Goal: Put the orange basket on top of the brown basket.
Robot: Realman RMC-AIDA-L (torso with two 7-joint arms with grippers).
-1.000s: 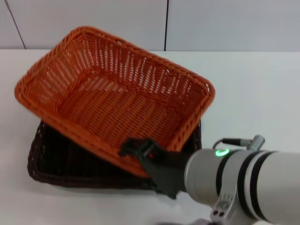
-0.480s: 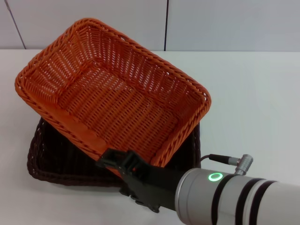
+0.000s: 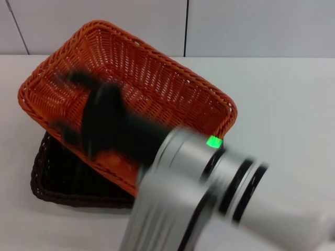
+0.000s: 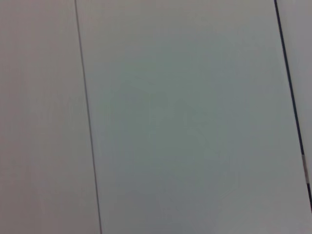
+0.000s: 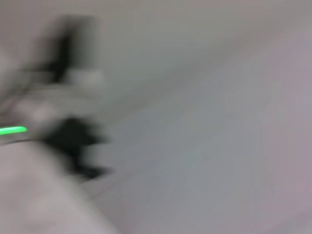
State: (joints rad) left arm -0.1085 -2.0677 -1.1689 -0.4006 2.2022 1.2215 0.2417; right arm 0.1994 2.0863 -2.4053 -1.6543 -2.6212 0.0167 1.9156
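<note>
The right gripper (image 3: pixel 86 112) is over the orange basket (image 3: pixel 172 89), a dark blur, and I cannot tell if it is wide, narrow or holding something. The orange basket sits tilted and skewed on the brown basket (image 3: pixel 47 180), which lies below the gripper on the white bench (image 3: pixel 282 99). The left gripper is blurred in the right wrist view.
</note>
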